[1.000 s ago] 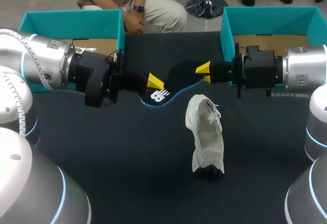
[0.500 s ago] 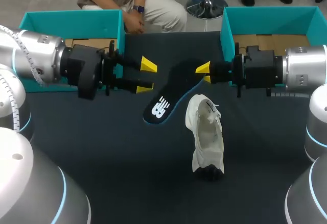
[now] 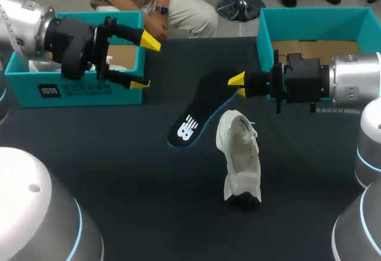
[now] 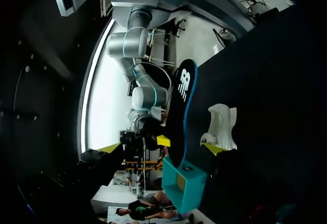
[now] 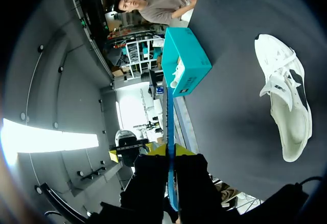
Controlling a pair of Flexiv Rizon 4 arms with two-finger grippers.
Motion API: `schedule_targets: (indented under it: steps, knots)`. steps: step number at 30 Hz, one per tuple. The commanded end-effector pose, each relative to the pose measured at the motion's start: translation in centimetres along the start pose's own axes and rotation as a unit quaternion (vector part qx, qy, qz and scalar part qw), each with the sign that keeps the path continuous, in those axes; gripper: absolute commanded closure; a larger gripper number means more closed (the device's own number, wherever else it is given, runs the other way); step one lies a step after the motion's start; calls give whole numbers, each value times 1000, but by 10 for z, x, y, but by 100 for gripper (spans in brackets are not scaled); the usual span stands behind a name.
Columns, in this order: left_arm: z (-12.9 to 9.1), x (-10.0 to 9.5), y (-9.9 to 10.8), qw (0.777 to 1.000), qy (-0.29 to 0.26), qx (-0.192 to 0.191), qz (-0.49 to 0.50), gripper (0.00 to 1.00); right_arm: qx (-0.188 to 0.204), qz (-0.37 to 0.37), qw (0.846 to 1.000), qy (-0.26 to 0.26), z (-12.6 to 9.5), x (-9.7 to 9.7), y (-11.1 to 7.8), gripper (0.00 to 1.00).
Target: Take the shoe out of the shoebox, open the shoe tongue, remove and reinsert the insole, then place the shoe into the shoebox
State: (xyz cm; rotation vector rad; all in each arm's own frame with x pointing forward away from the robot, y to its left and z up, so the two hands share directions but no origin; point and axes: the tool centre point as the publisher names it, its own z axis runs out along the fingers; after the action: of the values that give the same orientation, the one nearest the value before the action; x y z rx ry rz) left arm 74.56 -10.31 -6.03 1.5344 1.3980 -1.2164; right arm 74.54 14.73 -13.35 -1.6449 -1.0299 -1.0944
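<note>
A black insole [image 3: 199, 111] with a white logo and blue edge slants from my right gripper [image 3: 238, 85], which is shut on its narrow end, down toward the table. In the right wrist view the insole [image 5: 169, 117] runs edge-on between the fingers. My left gripper [image 3: 146, 63] stands wide open and holds nothing, just in front of the left teal shoebox [image 3: 83, 91]. The white shoe [image 3: 241, 160] lies on the dark table below the insole, clear of both grippers. The left wrist view shows the insole [image 4: 184, 106] and the shoe [image 4: 220, 129] ahead.
A second teal shoebox [image 3: 315, 17] stands at the back right, behind my right arm. The left shoebox [image 5: 186, 63] holds another white shoe [image 5: 177, 75]. Dark tabletop [image 3: 149, 201] stretches in front of the shoe.
My left gripper let go of the insole's logo end, opened wide and drew back left to the left shoebox. The insole's free end sank a little. The right arm kept still.
</note>
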Motion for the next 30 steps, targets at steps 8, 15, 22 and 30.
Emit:
schedule_targets:
  steps: [8,15,22,30]
  knots:
    - [-12,-20,14,966,202,157,31,0,-2,0,1000,-1,1,0,-1,100]
    - [-12,-20,14,966,202,157,31,0,-2,0,1000,-1,1,0,-1,100]
    - [-12,-20,14,966,202,157,31,0,-2,0,1000,-1,1,0,-1,100]
    - [-6,-27,11,953,269,137,33,0,-2,0,1000,-1,1,0,-1,100]
